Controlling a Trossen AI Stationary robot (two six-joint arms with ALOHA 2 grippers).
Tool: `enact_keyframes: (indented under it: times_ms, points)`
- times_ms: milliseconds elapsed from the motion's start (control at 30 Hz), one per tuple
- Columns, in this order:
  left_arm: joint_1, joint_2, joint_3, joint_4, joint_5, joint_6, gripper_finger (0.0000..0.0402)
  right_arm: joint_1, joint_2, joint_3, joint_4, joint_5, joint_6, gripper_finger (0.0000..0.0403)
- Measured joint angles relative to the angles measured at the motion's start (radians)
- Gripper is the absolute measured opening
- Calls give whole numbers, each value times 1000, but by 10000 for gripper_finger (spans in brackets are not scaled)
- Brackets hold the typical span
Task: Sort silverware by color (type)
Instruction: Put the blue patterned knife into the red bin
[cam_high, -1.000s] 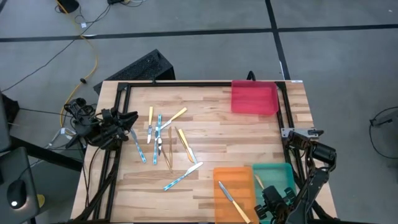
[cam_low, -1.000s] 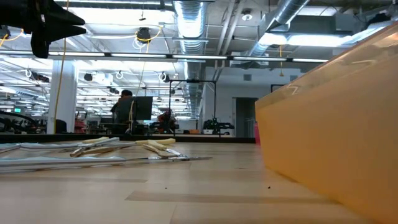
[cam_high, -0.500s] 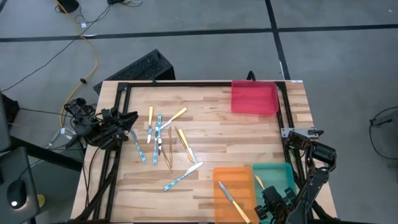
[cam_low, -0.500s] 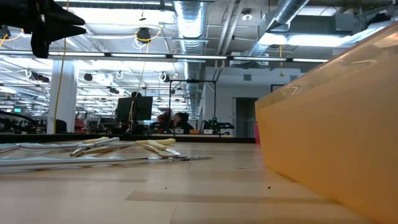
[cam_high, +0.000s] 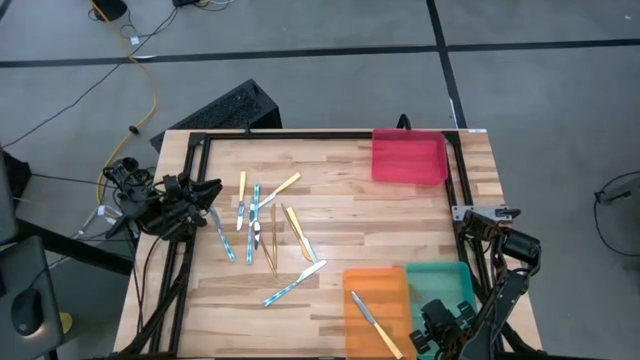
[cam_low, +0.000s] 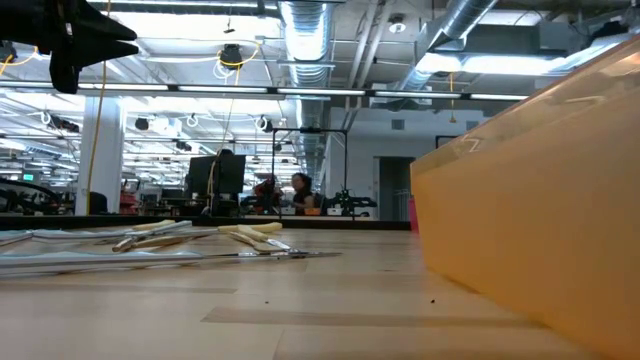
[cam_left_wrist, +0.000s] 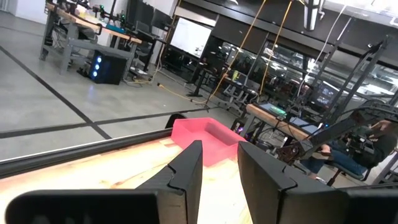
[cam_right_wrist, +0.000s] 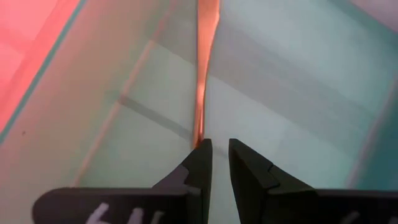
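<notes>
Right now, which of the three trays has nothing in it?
The red tray at the table's far right corner: nothing shows inside it. The orange tray holds a yellow-handled utensil, and the teal tray holds a tan utensil.

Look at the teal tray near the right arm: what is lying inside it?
One wood-coloured utensil lies in the teal tray, its end at the right gripper, whose fingers stand slightly apart. In the high view the gripper and arm cover the tray's near end, so anything lying there cannot be seen.

No text, label, brand, number or sign can be read anywhere in these views.
</notes>
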Motion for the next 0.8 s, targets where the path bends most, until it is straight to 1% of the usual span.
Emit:
enact_keyframes:
  times_ms: [233,467,533,667,800]
  points:
    - [0,0,0,0,0,0,89,0,-22,0,-11,5,-10,77]
    - [0,0,0,1,0,0,89,0,-122,1,-86,17,-11,77]
    - [0,0,0,1,0,0,89,0,-156,1,-107,51,-11,77]
    - [0,0,0,1,0,0,89,-18,-228,1,-143,152,-21,77]
    - [0,0,0,1,0,0,89,-67,-288,1,-145,298,-83,77]
